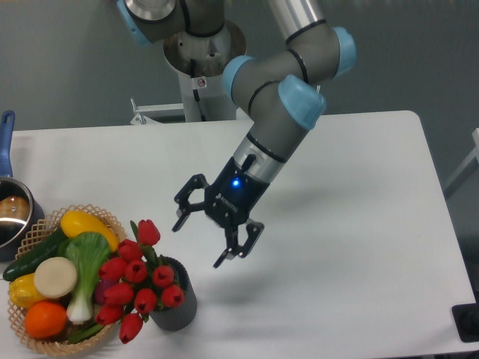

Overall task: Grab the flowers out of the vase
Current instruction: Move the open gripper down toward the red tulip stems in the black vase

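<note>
The flowers (138, 283), a bunch of red tulip buds on green stems, stand in the vase (177, 305), a short dark grey ribbed cylinder near the table's front left. My gripper (200, 241) hangs open above the table, up and to the right of the bunch, tilted toward it. Nothing is between its fingers (238, 245), and a small gap separates them from the buds.
A wicker basket (39, 233) of yellow, green and orange produce touches the flowers on the left. A steel pot (11, 213) with a blue handle sits at the far left edge. The white table (359, 224) stretches to the right.
</note>
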